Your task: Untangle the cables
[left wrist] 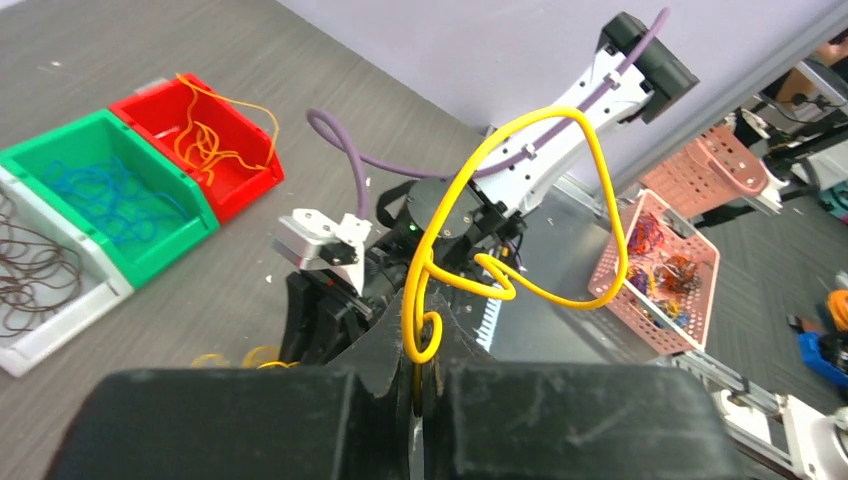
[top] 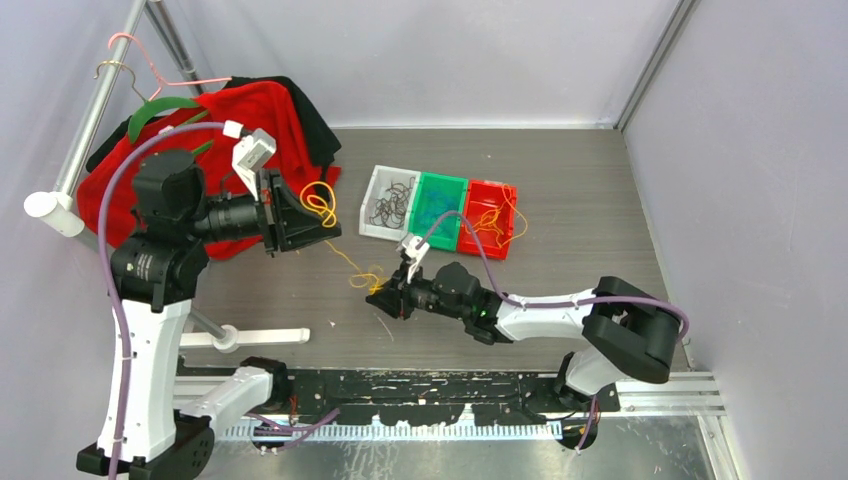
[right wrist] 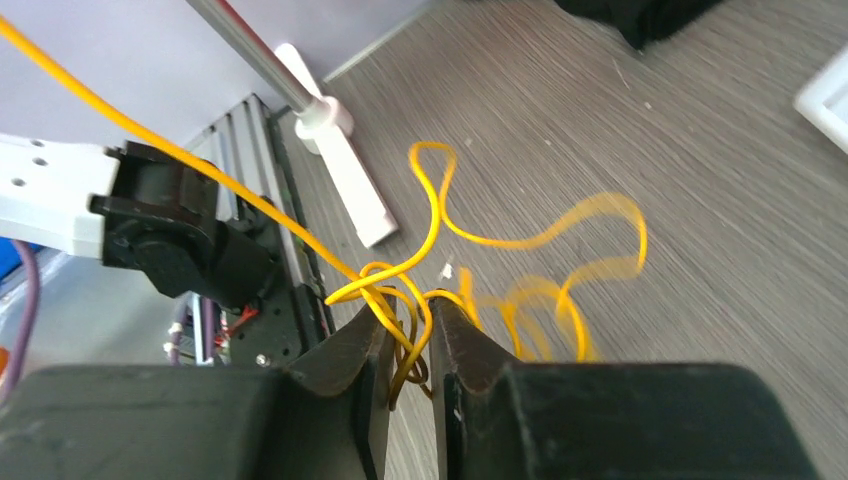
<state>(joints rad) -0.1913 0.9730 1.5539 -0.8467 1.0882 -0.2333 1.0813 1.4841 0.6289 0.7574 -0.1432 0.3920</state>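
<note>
Cables (top: 318, 203) of yellow-orange are stretching between both claws: the left gripper (left wrist: 420, 372) is clamping tight on a raised looped end, and the right gripper (right wrist: 410, 340) is pinching a knotted clump near the table (top: 580, 220); others are lying sorted in bins (top: 443, 178), and this tangle is probably not yet undone

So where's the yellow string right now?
In the top view the yellow string stretches over the table's middle, between the left gripper and the right gripper, just left of the white bin.

White bin (top: 369, 206), green bin (top: 445, 178), red bin (top: 494, 185) stand side by side near red cloth (top: 265, 120).
</note>
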